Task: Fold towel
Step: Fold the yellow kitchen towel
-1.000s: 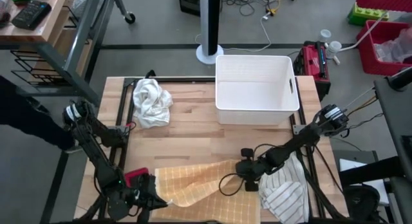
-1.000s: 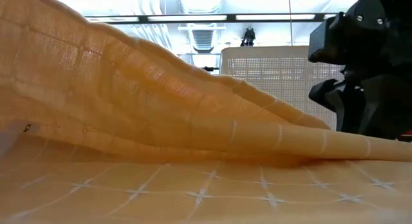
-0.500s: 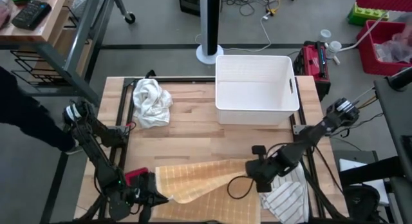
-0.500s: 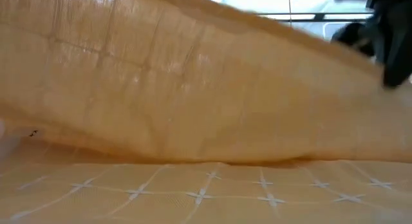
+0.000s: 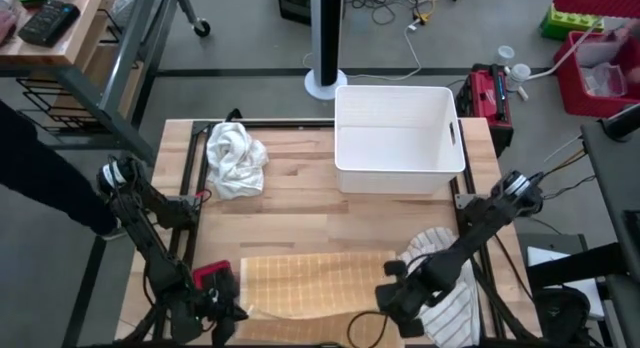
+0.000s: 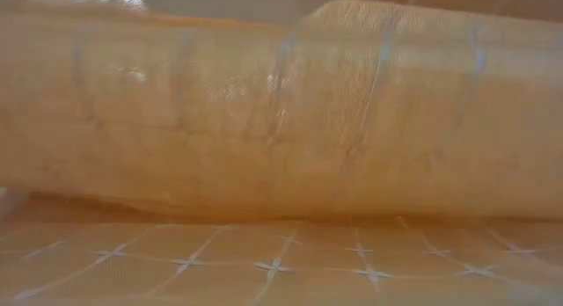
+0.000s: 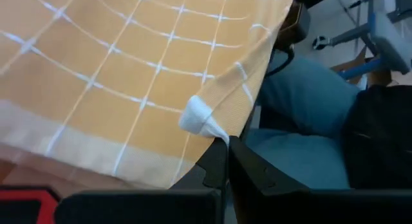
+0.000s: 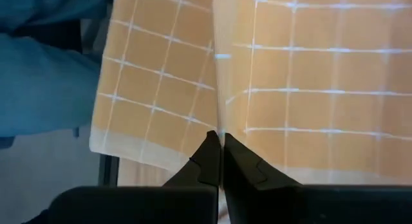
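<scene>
High view: the desk (image 5: 300,213) carries a white bin (image 5: 398,138) at the far side, a crumpled white cloth (image 5: 235,158) at the far left, and a striped white cloth (image 5: 445,298) at the near right. The orange checked towel (image 5: 315,283) lies along the near edge, its long axis running left to right between the two arms, one long edge doubled over on itself.

The left gripper (image 5: 228,313) sits at the towel's near-left corner, jaws pressed together on the corner with its white tag (image 7: 201,118). The right gripper (image 5: 395,300) sits at the towel's near-right end, jaws together, pinching a fold of the cloth there. Each arm holds its own end, so the towel stretches straight between them; I judge the next fold turns on both ends travelling together across the short axis.
</scene>
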Controlling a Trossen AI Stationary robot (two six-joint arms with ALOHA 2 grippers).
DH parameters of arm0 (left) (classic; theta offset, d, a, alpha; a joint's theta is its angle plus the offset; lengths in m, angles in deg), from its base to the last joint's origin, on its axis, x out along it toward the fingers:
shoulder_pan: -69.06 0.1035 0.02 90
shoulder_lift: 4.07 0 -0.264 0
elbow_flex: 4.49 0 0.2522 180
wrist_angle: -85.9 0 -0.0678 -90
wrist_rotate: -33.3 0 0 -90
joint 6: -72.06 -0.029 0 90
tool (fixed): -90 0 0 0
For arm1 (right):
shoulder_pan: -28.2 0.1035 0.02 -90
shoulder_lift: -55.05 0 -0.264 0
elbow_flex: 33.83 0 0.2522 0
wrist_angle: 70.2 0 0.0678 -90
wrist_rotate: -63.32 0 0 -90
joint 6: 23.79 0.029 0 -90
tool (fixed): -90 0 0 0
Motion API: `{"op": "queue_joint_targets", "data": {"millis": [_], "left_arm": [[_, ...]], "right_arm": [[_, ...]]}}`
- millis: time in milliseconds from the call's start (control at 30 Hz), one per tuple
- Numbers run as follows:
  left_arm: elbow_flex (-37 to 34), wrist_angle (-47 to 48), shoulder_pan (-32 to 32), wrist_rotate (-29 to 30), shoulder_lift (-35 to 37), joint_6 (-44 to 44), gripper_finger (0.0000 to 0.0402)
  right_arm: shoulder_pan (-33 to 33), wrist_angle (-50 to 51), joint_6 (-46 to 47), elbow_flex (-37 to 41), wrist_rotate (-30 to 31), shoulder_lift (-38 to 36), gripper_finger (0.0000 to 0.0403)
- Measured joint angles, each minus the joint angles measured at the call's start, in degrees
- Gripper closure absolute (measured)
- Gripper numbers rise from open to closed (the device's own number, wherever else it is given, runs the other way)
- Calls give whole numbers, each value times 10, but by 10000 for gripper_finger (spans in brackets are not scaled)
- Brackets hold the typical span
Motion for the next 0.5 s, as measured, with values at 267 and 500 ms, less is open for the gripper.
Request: {"op": "queue_joint_targets", "data": {"millis": [267,500], "left_arm": [[0,26,0,-33,0,39,401],[0,32,1,-35,0,49,401]], "right_arm": [[0,-71,-14,-24,-95,53,403],[0,-118,-1,-37,-144,89,403]]}}
